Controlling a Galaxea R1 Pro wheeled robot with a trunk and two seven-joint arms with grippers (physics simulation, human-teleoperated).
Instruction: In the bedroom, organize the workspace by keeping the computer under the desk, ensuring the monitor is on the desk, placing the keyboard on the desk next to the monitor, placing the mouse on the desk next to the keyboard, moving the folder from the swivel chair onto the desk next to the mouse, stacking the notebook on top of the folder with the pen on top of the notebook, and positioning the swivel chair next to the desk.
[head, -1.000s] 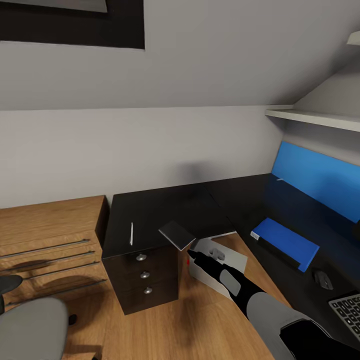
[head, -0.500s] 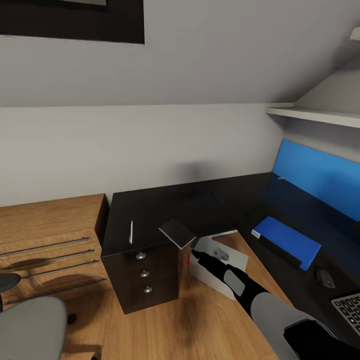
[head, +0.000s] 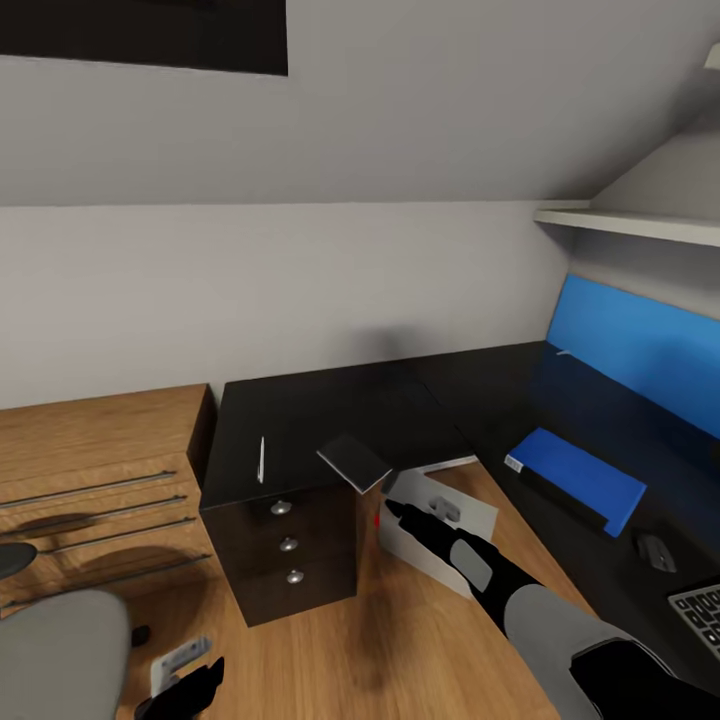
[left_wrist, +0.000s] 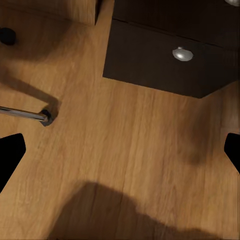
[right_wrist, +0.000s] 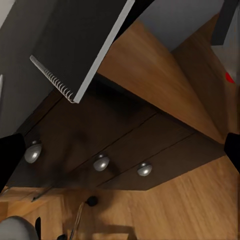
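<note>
The dark grey notebook (head: 353, 462) (right_wrist: 85, 40) juts over the corner of the black desk (head: 330, 410), above its drawer unit. My right gripper (head: 387, 503) (right_wrist: 120, 150) sits just under and beside it, open, with nothing between its fingers. The thin pen (head: 262, 460) lies on the desk to the notebook's left. The blue folder (head: 575, 478), the mouse (head: 655, 550) and the keyboard (head: 700, 618) lie on the desk's right wing. The grey computer (head: 462, 507) stands under the desk. My left gripper (head: 190, 690) (left_wrist: 120, 150) hangs open over the floor by the swivel chair (head: 55, 650). The monitor is out of view.
A light-wood dresser (head: 90, 450) stands left of the desk. The dark drawer unit (head: 290, 545) (left_wrist: 170, 45) (right_wrist: 101, 162) is under the desk's left end. A long blue wall panel (head: 640, 350) and a white shelf (head: 640, 228) are on the right. Wooden floor (head: 340, 640) lies ahead.
The head camera has shifted slightly, so the scene sits a little higher. My left gripper has come into the head view at the bottom left. The right gripper and notebook hold their places.
</note>
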